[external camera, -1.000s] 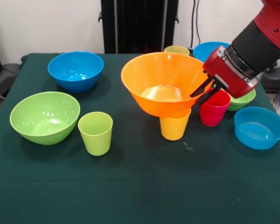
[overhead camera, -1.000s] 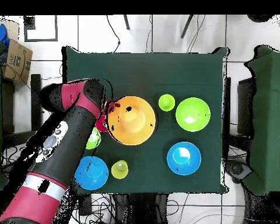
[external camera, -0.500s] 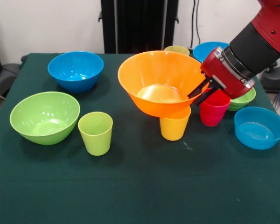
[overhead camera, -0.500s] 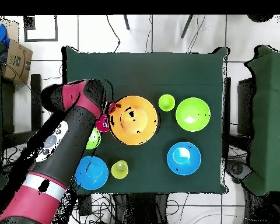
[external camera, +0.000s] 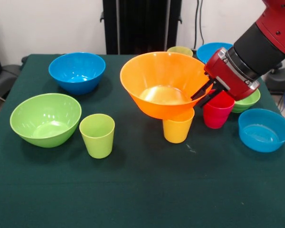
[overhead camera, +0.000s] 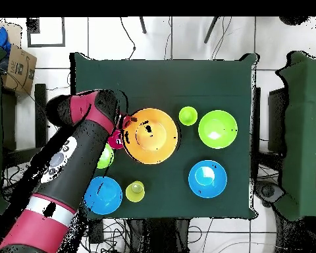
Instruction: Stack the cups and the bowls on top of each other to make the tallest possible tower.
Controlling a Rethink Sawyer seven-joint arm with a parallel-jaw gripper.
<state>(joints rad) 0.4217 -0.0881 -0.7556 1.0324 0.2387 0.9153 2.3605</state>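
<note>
My gripper [external camera: 206,92] is shut on the right rim of the large orange bowl [external camera: 164,83], which tilts slightly. The bowl's base sits over the bright yellow cup [external camera: 177,129] and hides the back part of its rim; whether they touch is unclear. The red cup [external camera: 217,111] stands just below the gripper. A lime green cup [external camera: 97,135] stands left of centre beside the large lime green bowl [external camera: 45,118]. From overhead the orange bowl [overhead camera: 151,136] covers the yellow cup, with the gripper [overhead camera: 126,122] at its edge.
A medium blue bowl [external camera: 77,71] stands at the back left and a shallow blue bowl [external camera: 263,129] at the right. The small green bowl [external camera: 247,101] is behind the red cup. A pale yellow cup [external camera: 179,50] and another blue bowl [external camera: 213,50] stand at the back.
The orange bowl has shifted a little up and to the left in the gripper's hold, over the yellow cup. The other cups and bowls have not moved.
</note>
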